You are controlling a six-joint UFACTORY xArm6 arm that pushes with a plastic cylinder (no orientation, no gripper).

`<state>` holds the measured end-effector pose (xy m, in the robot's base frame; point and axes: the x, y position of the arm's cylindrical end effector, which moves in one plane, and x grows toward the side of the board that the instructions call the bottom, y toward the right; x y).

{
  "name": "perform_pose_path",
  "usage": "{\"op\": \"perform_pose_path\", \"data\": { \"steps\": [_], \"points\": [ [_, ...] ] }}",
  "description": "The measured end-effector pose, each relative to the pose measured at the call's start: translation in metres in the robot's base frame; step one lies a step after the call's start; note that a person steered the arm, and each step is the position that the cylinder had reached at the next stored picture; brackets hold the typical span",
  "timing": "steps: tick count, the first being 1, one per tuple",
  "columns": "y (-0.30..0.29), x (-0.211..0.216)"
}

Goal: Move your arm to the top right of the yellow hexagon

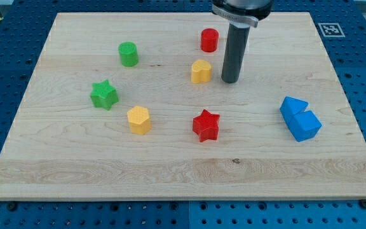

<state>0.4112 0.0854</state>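
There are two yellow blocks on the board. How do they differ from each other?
The yellow hexagon has flat sides; the yellow heart has a notched, lobed top. The hexagon lies lower and further to the view's left, between the green star and red star; the heart sits higher, close to the left of my tip. Both are yellow, similar in size, and untouched.

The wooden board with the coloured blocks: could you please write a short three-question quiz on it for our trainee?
1. True or false: my tip touches the yellow hexagon.
2. Which block lies nearest my tip? A) green star B) yellow heart C) blue block
3. Fill in: the red star lies toward the view's ____ from the red cylinder.

Key: 1 false, the tip stands apart, up and to the view's right of the hexagon. 2 B. 3 bottom.
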Motion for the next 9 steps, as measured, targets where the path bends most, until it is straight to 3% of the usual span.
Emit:
{"op": "perform_pose_path", "data": {
  "steps": [3, 5, 7, 9],
  "points": [
    [-0.066, 0.02],
    [-0.049, 0.02],
    [-0.021, -0.026],
    [-0.076, -0.03]
  ]
}}
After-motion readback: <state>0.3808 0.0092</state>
